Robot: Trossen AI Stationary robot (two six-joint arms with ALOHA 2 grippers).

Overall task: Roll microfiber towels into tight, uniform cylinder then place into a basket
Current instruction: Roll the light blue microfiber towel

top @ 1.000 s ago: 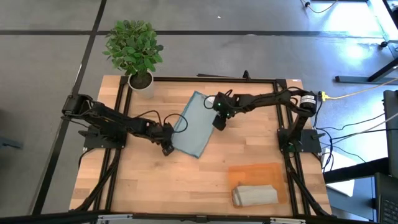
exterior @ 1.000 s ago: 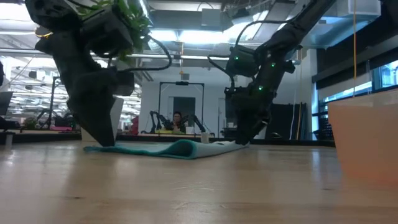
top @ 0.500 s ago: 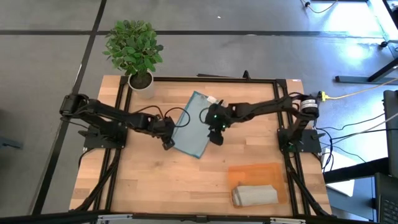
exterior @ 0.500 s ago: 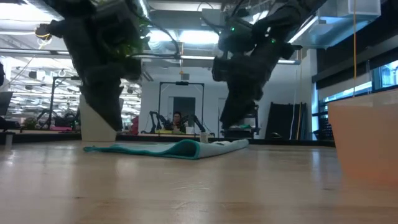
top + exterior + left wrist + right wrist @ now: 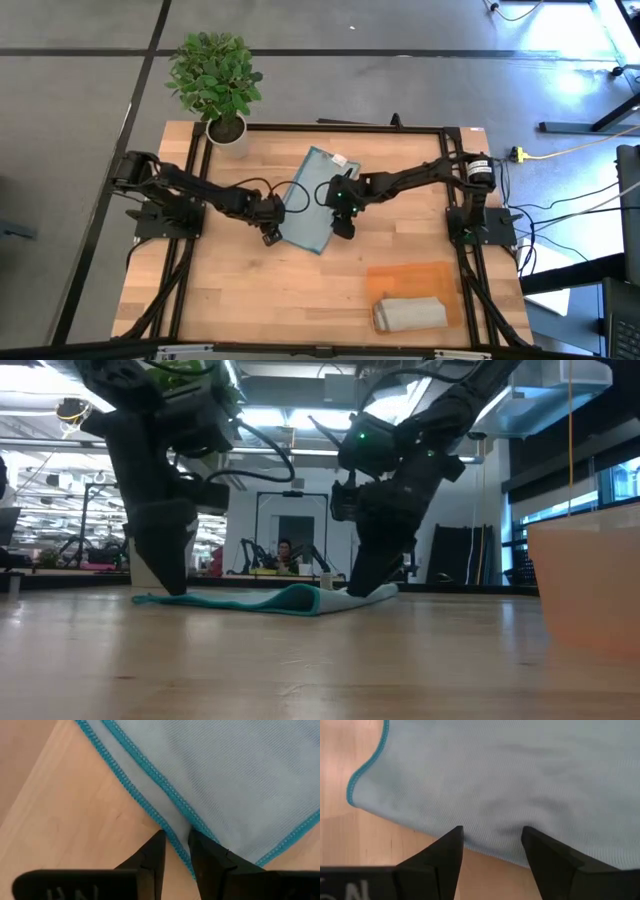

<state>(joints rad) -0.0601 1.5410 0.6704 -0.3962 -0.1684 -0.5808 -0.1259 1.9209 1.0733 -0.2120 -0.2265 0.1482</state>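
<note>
The pale blue towel [image 5: 308, 200] lies folded and flat at mid-table, teal-stitched edges showing [image 5: 150, 775]. My left gripper [image 5: 270, 236] points down at its near-left edge, fingers narrowly open and standing either side of the lower layer's stitched edge [image 5: 175, 837]. My right gripper [image 5: 342, 228] stands open over the towel's near-right fold [image 5: 492, 832]. The orange-brown basket [image 5: 415, 275] lies near right. The grey-beige towel [image 5: 410, 313] lies rolled on the basket's near part. My left gripper comes from above, its fingertips [image 5: 159, 842] beside the towel's stitched left edge [image 5: 172, 832]; whether they touch the cloth cannot be told. My right gripper slants down over the towel's fold [image 5: 490, 847]; whether its fingertips [image 5: 358, 586] touch it cannot be told.
A potted plant [image 5: 215, 80] in a white pot [image 5: 228, 132] stands at the far left corner. A black frame rims the table [image 5: 320, 128]. Bare wood lies near left [image 5: 250, 300]. In the low view the basket wall [image 5: 585, 580] rises at the right.
My right gripper has left the towel's far right part, lifted, gone toward the near edge along the towel's right side and come down again there. My left gripper has risen a little and dropped back to the towel's left edge. The towel has stayed flat in place.
</note>
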